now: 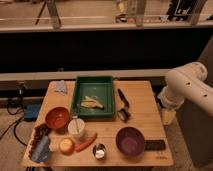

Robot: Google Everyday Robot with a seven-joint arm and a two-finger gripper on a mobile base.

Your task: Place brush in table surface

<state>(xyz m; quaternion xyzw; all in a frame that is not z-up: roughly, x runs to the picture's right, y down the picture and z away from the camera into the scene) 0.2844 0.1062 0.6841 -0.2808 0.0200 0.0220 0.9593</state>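
Note:
The brush (pixel 123 106) lies on the table surface (pixel 145 107) just right of the green tray (pixel 80 95). Its slim black handle points to the back and its round head faces the front. My white arm (pixel 186 86) reaches in from the right. My gripper (pixel 168 116) hangs below the arm at the table's right edge, well to the right of the brush and apart from it.
The tray holds a pale banana-like item (pixel 92 103). In front stand a red bowl (pixel 57 118), a white cup (pixel 76 127), a carrot (pixel 86 142), a purple bowl (pixel 130 140), a small metal cup (pixel 99 150) and a flat black block (pixel 155 145). A blue cloth (pixel 61 87) lies at the back left.

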